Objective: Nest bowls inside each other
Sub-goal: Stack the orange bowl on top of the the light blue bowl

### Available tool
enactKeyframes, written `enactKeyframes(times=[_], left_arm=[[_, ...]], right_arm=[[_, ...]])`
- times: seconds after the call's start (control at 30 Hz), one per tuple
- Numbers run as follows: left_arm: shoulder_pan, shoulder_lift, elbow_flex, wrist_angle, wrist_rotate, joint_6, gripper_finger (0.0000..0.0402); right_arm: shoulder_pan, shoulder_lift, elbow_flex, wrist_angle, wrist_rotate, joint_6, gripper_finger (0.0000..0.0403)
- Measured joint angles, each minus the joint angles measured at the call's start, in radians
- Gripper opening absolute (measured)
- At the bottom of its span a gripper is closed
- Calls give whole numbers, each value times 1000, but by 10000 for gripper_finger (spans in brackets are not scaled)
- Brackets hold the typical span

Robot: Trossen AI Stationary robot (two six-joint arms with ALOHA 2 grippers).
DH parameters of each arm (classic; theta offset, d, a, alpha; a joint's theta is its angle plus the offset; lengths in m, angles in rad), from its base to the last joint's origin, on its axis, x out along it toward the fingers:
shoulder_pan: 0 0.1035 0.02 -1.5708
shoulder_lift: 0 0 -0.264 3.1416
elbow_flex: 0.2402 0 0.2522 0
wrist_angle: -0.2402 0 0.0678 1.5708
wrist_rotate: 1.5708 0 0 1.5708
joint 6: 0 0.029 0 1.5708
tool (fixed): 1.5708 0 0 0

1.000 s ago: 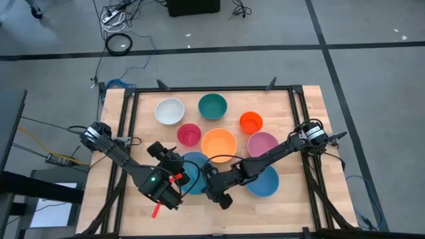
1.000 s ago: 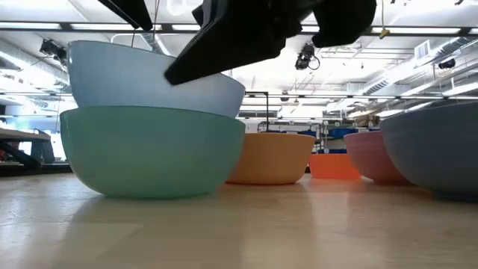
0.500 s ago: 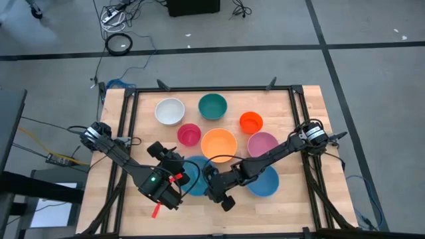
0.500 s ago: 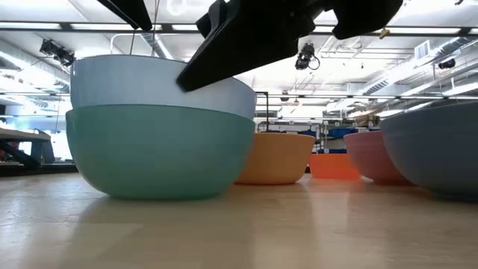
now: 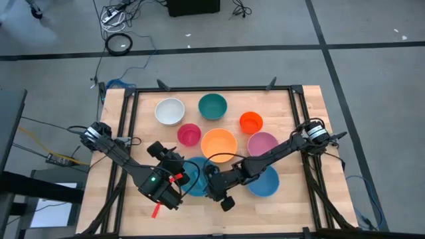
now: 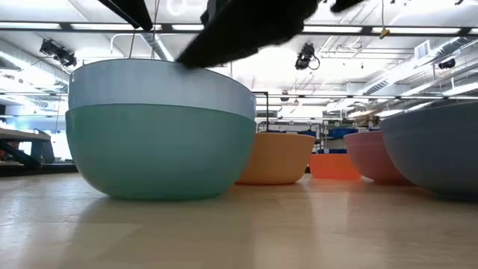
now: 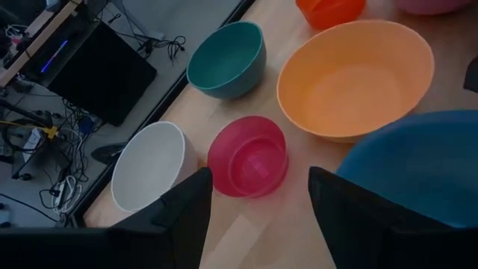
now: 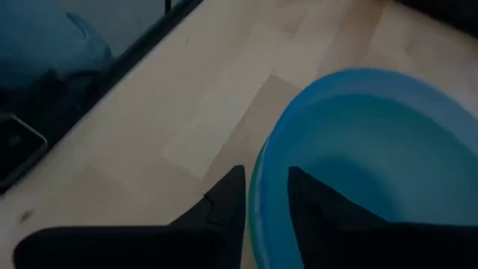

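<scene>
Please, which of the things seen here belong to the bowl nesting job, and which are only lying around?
Job:
- white bowl, dark teal bowl, small orange-red bowl, pink-red bowl, orange-yellow bowl, pink bowl, lone blue bowl
- light blue bowl, nested in the green bowl

Lying about, on the floor beyond the table:
- coiled cable
- black box

Both dark hands, left hand [image 5: 174, 178] and right hand [image 5: 214, 188], beside the nested blue bowl [image 5: 195, 170]

Round light-blue plastic bowl [image 6: 160, 81] sits nested upright in green plastic bowl [image 6: 160, 153], near worktop front. White [image 5: 169, 111], teal [image 5: 212, 106], orange-red [image 5: 251, 122], red [image 5: 188, 135], orange-yellow [image 5: 218, 145], pink [image 5: 262, 143], second blue [image 5: 265, 182] bowls upright, separate.
</scene>
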Motion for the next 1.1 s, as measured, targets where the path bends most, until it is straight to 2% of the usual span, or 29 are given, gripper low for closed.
enactKeyframes(times=[0.17, 0.4, 0.6, 0.8, 0.93, 1.1], left_arm=[[13, -2, 0, 0, 5, 5, 229], [12, -74, 21, 0, -5, 86, 229], [13, -199, 21, -1, 1, 133, 229], [13, -330, 1, -1, 31, 136, 229], [13, -394, -67, -1, 43, 133, 229], [13, -437, -160, -1, 108, 90, 229]], right_arm=[[5, -58, 0, -56, 46, 21, 106], [38, -185, 0, -167, 328, -8, 106], [24, -280, 0, -366, 526, 43, 106], [-29, -339, 0, -542, 547, 198, 101], [-77, -352, 0, -608, 549, 298, 100], [-158, -352, 0, -662, 520, 432, 100]])
